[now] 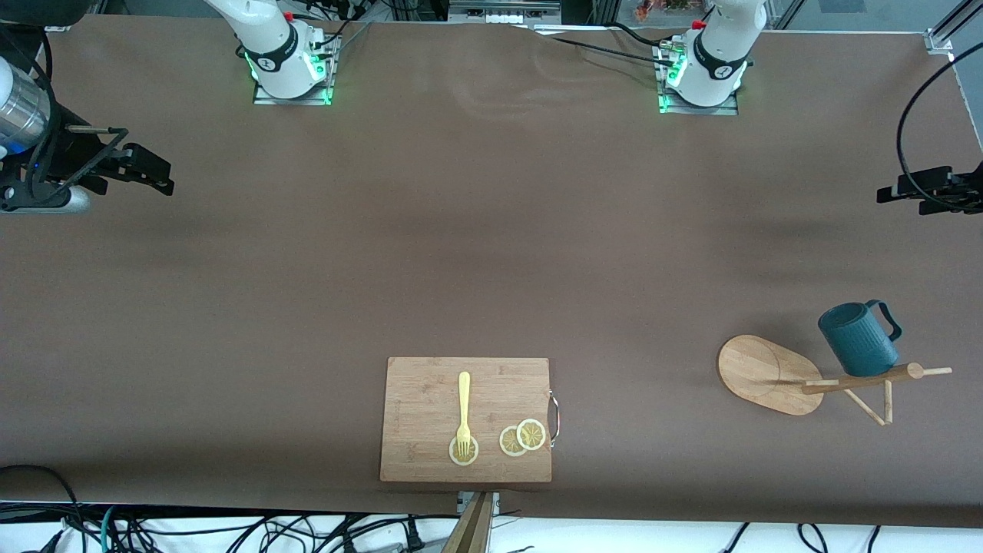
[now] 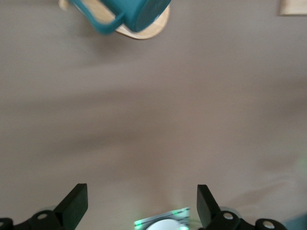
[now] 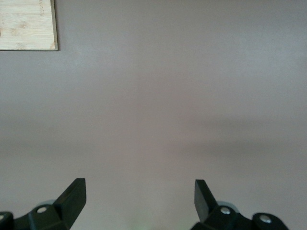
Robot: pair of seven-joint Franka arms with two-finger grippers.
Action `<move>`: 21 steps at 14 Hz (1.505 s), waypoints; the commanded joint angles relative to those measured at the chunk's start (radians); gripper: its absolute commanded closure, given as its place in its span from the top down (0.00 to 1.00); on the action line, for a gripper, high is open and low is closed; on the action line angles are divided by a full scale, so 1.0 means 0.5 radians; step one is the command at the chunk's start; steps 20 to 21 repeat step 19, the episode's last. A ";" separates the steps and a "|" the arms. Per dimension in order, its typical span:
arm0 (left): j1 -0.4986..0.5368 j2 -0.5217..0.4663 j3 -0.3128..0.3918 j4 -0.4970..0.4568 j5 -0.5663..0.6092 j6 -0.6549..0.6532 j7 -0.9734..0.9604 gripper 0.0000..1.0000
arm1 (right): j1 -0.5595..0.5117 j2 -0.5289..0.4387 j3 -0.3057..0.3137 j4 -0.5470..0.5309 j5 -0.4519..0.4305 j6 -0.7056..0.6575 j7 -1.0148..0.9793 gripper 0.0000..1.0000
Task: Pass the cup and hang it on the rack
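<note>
1. While most of the table (image 1: 491, 253) is bare brown cover, its near edge sits over a tangle of cables.
2. Cutting board (image 1: 466, 419) lies near the front camera, about mid-table, with a metal handle on its edge toward the left arm's end. Both wrist views only catch a corner of it.
3. Rack (image 1: 776, 374) is toward the left arm's end. From this steep angle its post and pegs look splayed out sideways, so their real tilt is hard to read.
4. Cup (image 1: 858, 336) hangs on the rack up by the top of the post; the peg it's on is hidden by the cup itself. Left wrist view cuts it off at the frame edge.
5. Left gripper (image 2: 142, 203) moves over bare table at its own end, fingers spread apart, holding nothing.
6. Right gripper (image 3: 140, 201) waits at its own end, wide apart and empty.
7. Yellow fork (image 1: 463, 412) rests on the board, tines on a lemon slice (image 1: 463, 451); two more slices overlap beside it.
</note>
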 commanded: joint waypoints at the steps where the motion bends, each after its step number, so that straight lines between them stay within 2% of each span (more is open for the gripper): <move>1: -0.138 -0.035 -0.037 0.092 0.154 0.078 -0.101 1.00 | -0.025 0.015 0.025 0.042 -0.004 -0.018 0.015 1.00; 4: -0.298 -0.103 -0.037 0.089 0.194 0.173 -0.159 1.00 | -0.025 0.015 0.025 0.042 -0.004 -0.018 0.015 1.00; 6: -0.445 -0.125 -0.012 0.079 0.182 0.173 -0.395 1.00 | -0.025 0.015 0.025 0.042 -0.004 -0.015 0.018 1.00; 9: -0.712 -0.137 0.101 0.079 0.185 0.173 -0.552 1.00 | -0.025 0.015 0.025 0.042 -0.004 -0.015 0.018 1.00; 13: -0.765 -0.171 0.101 0.064 0.166 0.173 -0.794 1.00 | -0.022 0.015 0.025 0.042 -0.004 -0.015 0.018 1.00; 21: -0.765 -0.091 0.095 0.165 0.188 0.146 -0.792 1.00 | -0.025 0.015 0.025 0.042 -0.004 -0.012 0.012 1.00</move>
